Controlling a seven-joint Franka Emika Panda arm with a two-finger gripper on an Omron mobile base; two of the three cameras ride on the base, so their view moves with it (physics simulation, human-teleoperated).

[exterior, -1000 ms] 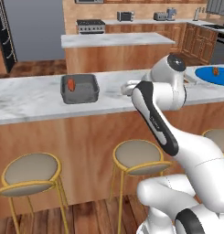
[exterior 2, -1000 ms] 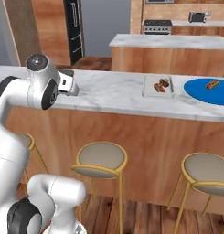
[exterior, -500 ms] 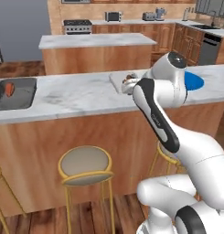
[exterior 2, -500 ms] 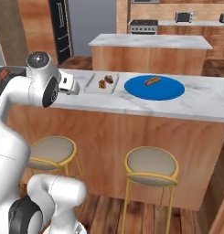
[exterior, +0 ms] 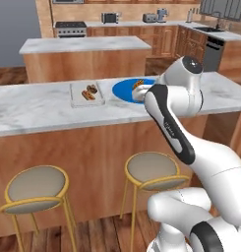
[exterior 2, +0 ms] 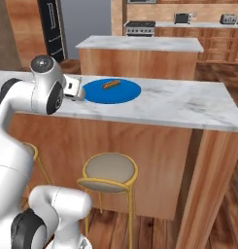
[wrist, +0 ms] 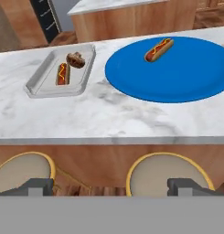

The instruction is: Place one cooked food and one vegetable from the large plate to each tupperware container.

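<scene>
In the left base view the pale tupperware container (exterior: pixel 86 93) on the marble counter (exterior: pixel 38 106) already carries a hot dog and a brown lumpy vegetable; the large plate (exterior: pixel 123 90) lies just beside it, partly hidden behind the white arm.

In the right base view the plate (exterior 2: pixel 112 91) holds one hot dog (exterior 2: pixel 110 84); the gripper's own tips I cannot make out here.

In the hand view the gripper (wrist: pixel 111 186) stands wide open and holds nothing; the remaining hot dog (wrist: pixel 158 49) lies well ahead of the fingers and toward the right one, on the plate (wrist: pixel 177 77); the filled container (wrist: pixel 45 84) sits ahead toward the left finger.

Judging by this, the step in hand is fetching the last hot dog; the next move calls for reaching forward over the counter edge, descending astride the bun and closing on it.
</scene>
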